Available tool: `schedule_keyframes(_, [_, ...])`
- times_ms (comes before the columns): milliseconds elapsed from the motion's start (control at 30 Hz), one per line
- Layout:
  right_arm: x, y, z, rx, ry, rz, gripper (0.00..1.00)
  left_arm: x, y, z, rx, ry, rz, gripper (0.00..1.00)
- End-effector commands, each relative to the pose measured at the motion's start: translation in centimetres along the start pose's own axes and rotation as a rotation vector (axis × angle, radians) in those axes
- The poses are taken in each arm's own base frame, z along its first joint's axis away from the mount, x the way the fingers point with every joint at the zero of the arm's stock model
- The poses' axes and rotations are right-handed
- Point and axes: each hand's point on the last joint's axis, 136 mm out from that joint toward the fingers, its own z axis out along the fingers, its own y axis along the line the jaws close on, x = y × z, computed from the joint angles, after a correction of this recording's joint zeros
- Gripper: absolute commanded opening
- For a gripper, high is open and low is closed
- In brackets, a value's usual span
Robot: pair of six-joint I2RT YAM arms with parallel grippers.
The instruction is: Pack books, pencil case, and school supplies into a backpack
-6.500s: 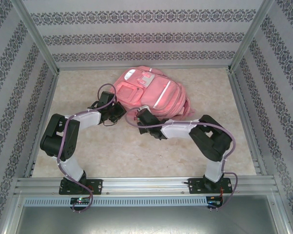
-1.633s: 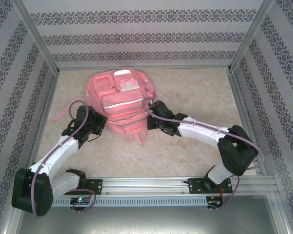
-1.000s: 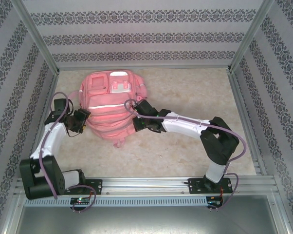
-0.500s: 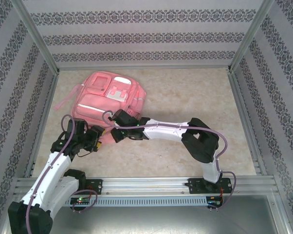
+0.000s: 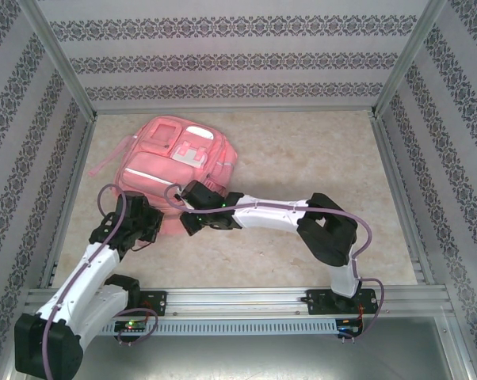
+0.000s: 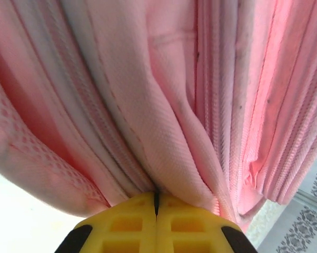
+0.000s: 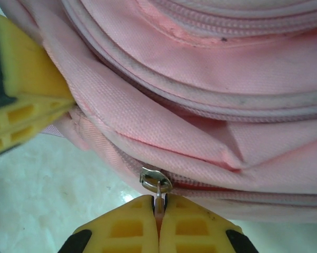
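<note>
Left jaws just closed, pinching backpack [image 5: 175,154] fabric at 7 o'clock; right jaws clamped zipper pull [image 7: 156,180]; unzipping looked ready.

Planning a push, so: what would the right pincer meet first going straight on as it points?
The backpack: the right pincer, shut on the zipper pull, points straight into the pink fabric just beyond it, apparently with no gap.

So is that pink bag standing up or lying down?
Lying down. From above, the backpack rests spread across the table, with its front pockets facing up toward the overhead camera.
</note>
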Motion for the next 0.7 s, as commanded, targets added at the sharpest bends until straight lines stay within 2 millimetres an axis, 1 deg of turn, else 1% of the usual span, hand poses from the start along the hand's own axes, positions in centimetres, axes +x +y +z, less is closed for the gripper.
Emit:
schedule_keyframes(0, [-0.6, -5.1, -2.5, 0.134, -0.024, 0.066, 0.00, -2.9, 1.0, -2.3, -0.032, -0.182, 0.057, 0.00])
schedule_keyframes(100, [-0.1, -10.5, -3.3, 0.239, -0.017, 0.125, 0.00, -3.8, 1.3, -3.9, -0.017, -0.246, 0.087, 0.00])
schedule_keyframes(200, [0.1, -15.2, -3.9, 0.331, 0.007, 0.143, 0.00, -3.9, 1.9, -4.6, -0.031, -0.258, 0.109, 0.00])
schedule_keyframes(233, [0.0, -16.1, -4.0, 0.329, 0.016, 0.149, 0.00, -3.8, 1.9, -4.4, -0.024, -0.250, 0.115, 0.00])
schedule_keyframes(300, [-0.7, -16.7, -4.3, 0.312, 0.012, 0.147, 0.00, -3.1, 1.6, -3.7, 0.012, -0.210, 0.108, 0.00])
schedule_keyframes(367, [-1.2, -15.8, -4.3, 0.286, 0.006, 0.116, 0.00, -2.0, 0.9, -2.7, 0.070, -0.144, 0.078, 0.00])
schedule_keyframes(400, [-1.4, -15.1, -4.3, 0.272, 0.007, 0.103, 0.00, -1.3, 0.4, -2.1, 0.108, -0.103, 0.059, 0.09])
schedule_keyframes(433, [-1.4, -14.1, -4.0, 0.253, 0.011, 0.092, 0.00, -0.7, -0.2, -1.5, 0.145, -0.065, 0.040, 0.24])
schedule_keyframes(467, [-1.4, -13.1, -3.8, 0.234, 0.014, 0.077, 0.00, -0.2, -0.7, -1.2, 0.168, -0.034, 0.025, 0.33])
schedule_keyframes(500, [-1.4, -11.8, -3.5, 0.212, 0.016, 0.055, 0.00, 0.3, -1.2, -0.9, 0.184, -0.006, 0.016, 0.43])
schedule_keyframes(533, [-1.3, -10.4, -3.2, 0.191, 0.019, 0.033, 0.00, 0.7, -1.7, -0.8, 0.190, 0.017, 0.013, 0.48])
schedule_keyframes(600, [-0.9, -7.5, -2.4, 0.135, 0.032, 0.001, 0.00, 1.3, -2.5, -0.8, 0.191, 0.054, 0.002, 0.53])
schedule_keyframes(667, [-0.5, -4.6, -1.8, 0.080, 0.038, -0.024, 0.00, 2.1, -3.6, -0.9, 0.216, 0.085, -0.007, 0.55])
